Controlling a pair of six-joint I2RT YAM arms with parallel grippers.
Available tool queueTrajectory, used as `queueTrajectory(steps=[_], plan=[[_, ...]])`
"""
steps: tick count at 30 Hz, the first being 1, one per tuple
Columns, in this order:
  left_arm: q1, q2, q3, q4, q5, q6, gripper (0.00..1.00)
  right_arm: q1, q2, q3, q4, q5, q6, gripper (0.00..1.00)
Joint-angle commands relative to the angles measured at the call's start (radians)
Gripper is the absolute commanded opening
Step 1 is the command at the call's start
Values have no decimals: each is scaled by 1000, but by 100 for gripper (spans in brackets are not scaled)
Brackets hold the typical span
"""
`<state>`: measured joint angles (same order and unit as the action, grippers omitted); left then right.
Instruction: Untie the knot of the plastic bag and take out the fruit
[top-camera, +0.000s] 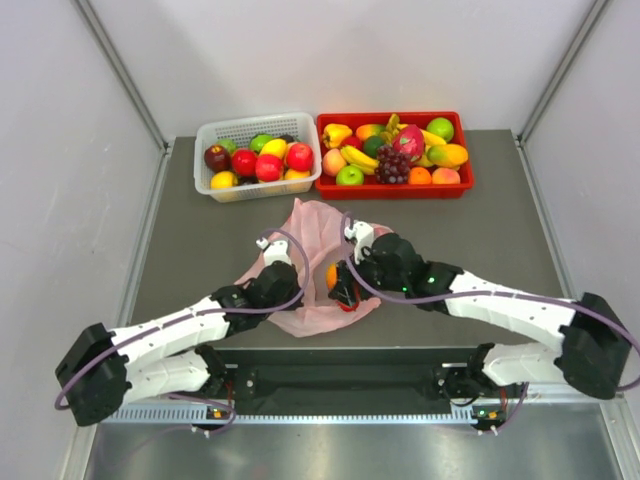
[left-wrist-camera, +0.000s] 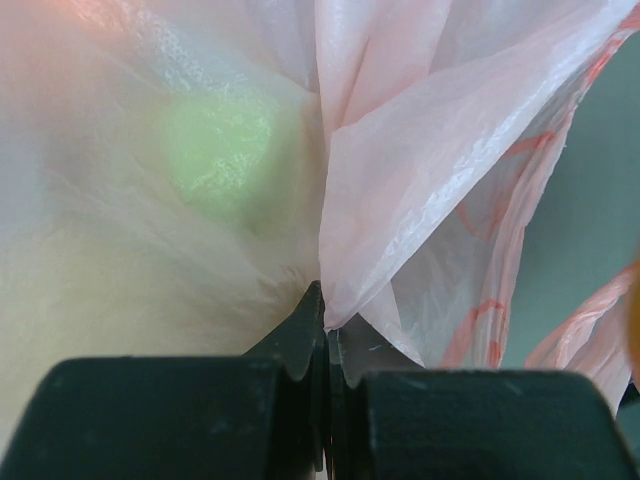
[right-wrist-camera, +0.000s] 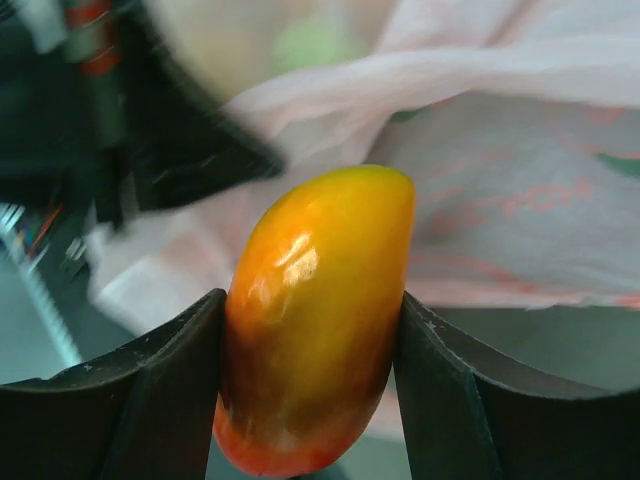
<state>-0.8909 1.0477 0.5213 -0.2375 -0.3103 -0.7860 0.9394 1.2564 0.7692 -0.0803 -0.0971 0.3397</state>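
The orange-yellow mango (right-wrist-camera: 315, 320) sits squeezed between the right fingers (right-wrist-camera: 160, 390); the left fingers (left-wrist-camera: 300, 325) are clenched on the pink plastic bag (left-wrist-camera: 430, 200).

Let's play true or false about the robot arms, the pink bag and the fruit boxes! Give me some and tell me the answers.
1. The right gripper holds a yellow-orange fruit. True.
2. The left gripper is wide open. False: it is shut on the plastic bag.
3. The white basket is empty. False: it is full of red, yellow and green fruit pieces.
4. In the top view, the red tray sits just right of the white basket. True.
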Motion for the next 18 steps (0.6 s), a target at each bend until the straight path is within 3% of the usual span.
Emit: queueTrajectory(steps=[1, 6, 9, 10, 13, 18], plan=[[-2, 29, 43, 49, -29, 13, 0, -8, -119, -10, -96, -283, -82, 0], [-3, 69, 75, 55, -23, 25, 0, -112, -299, 36, -38, -219, -126, 0], [-2, 72, 80, 55, -21, 28, 0, -310, -284, 79, 16, -198, -101, 0], [-3, 71, 80, 55, -21, 28, 0, -397, -263, 93, 22, -166, -96, 0], [-2, 61, 79, 49, -24, 31, 0, -516, -122, 171, 40, 116, -110, 0], [-2, 51, 82, 38, -27, 42, 0, -686, 219, 370, 108, 178, -108, 0]])
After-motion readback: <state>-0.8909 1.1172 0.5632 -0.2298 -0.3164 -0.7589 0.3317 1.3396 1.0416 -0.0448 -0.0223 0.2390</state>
